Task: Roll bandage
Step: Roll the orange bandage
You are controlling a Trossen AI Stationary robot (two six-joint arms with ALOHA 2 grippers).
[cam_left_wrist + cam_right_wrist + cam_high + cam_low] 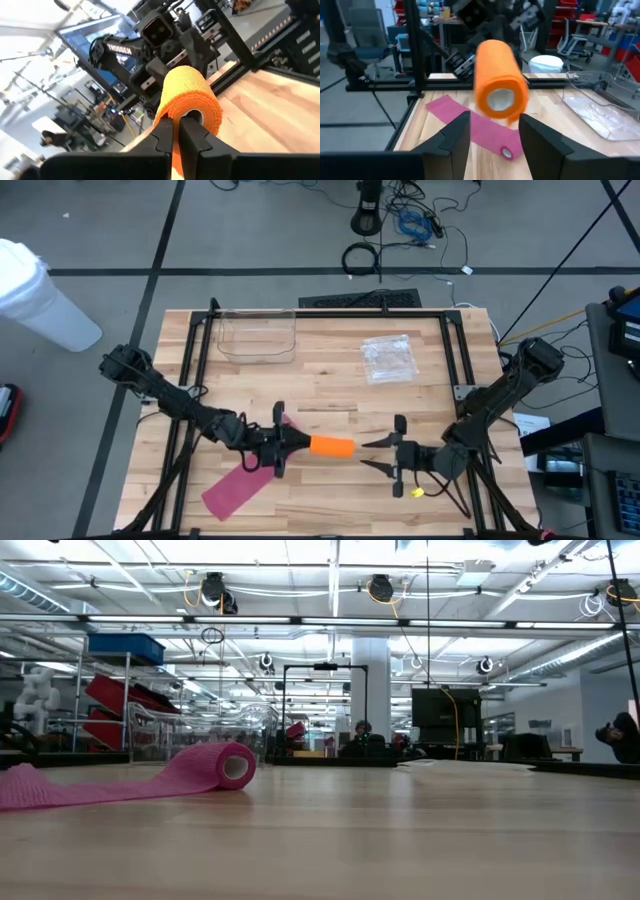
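the left gripper (pixel 290 442) is clamped on the orange bandage roll (pixel 332 446); the right gripper (pixel 385 454) stands apart, just beside it.

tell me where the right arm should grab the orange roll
Grip the free end of the orange roll, the end facing the right gripper. The left gripper already pinches the opposite end and holds it level above the table, so a straight approach with open fingers closing across the round sides likely works best.
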